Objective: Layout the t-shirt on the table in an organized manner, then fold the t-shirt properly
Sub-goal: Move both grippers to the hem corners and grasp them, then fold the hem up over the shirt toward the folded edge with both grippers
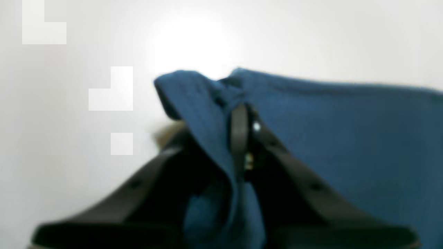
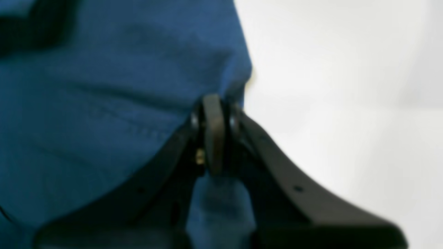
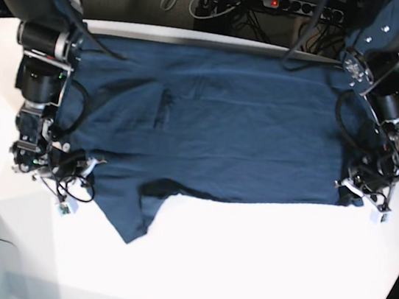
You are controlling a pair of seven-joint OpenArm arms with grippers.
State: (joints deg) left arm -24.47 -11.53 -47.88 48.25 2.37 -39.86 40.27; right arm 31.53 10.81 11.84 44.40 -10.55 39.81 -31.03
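- Spanning the frame, white surface [image 3: 243, 260], carrying the navy t-shirt [image 3: 217, 130] spread wide across its far half.
- Clenching on the t-shirt's right edge: left hand [image 1: 242, 114].
- Pinching fabric at the left edge: right hand [image 2: 214, 114].

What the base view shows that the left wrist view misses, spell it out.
Only the base view shows the whole t-shirt spread across the table, a sleeve sticking out along its near edge, both arms at opposite ends, and cables behind. Only the left wrist view shows the left claw close up, shut on a bunched fold of fabric. Both show the navy shirt on the white tabletop.
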